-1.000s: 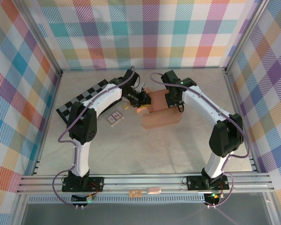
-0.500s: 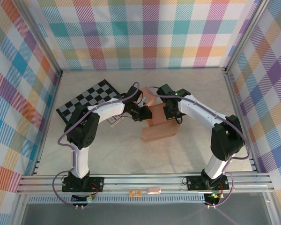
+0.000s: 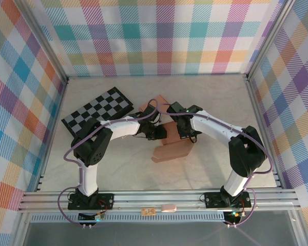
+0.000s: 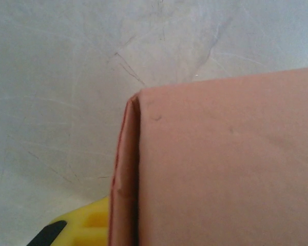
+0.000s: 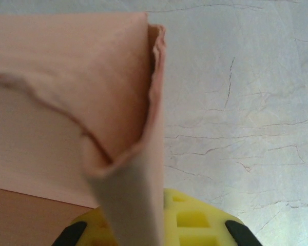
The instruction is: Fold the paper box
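On pale marbled table [image 3: 118, 164], centre: salmon-pink cardboard paper box [image 3: 173, 147], half-formed, walls raised | right gripper [image 3: 184, 134] pinching 1 panel | left gripper [image 3: 155, 132] at box corner, grip impossible to tell | judged unfinished, flaps to close

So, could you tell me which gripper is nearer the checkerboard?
Left. The left gripper sits right of the checkerboard; the right gripper is farther right, across the paper box.

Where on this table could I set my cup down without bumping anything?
Widest bare stretch: the near table, between the paper box and the near edge. The far right corner beyond the right arm is bare too. The middle is crowded, both arms meeting at the box; the checkerboard takes the far left.
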Available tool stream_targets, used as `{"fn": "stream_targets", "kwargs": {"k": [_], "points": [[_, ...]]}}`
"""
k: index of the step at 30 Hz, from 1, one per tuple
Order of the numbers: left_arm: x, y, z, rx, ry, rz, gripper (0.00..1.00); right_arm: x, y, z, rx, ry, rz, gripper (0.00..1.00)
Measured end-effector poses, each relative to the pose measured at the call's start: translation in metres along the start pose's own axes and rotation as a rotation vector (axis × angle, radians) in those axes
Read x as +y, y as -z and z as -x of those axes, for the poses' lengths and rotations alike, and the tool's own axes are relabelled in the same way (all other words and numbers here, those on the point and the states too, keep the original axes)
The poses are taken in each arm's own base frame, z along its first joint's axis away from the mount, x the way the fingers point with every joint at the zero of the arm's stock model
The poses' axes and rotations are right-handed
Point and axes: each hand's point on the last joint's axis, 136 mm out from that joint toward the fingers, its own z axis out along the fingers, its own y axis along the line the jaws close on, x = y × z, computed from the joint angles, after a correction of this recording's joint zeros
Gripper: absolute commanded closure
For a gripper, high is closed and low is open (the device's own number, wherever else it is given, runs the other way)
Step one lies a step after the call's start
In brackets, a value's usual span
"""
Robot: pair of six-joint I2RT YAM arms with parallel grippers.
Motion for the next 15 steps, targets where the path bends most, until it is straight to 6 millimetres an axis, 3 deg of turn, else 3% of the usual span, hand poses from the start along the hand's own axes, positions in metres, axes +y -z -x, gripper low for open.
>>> {"fn": "stream_targets", "kwargs": {"k": [4,9,15], "points": [[0.0004,-0.0011,0.0009,-0.013,-0.005,-0.002,0.81,-0.0007,0.0000,0.0002,-0.002,-0.020,-0.005,1.00],[-0.0005,0.0004,0.0005,-0.031,-0.010,0.025,0.98,0.0003,0.0010,-0.0009,-0.004,-0.018,-0.010,1.00],[0.0060,0.0058,-0.0029,-0.056,-0.010,0.125,0.95,0.0087,0.0043,-0.0007,-0.022,-0.016,-0.009,1.00]]}}
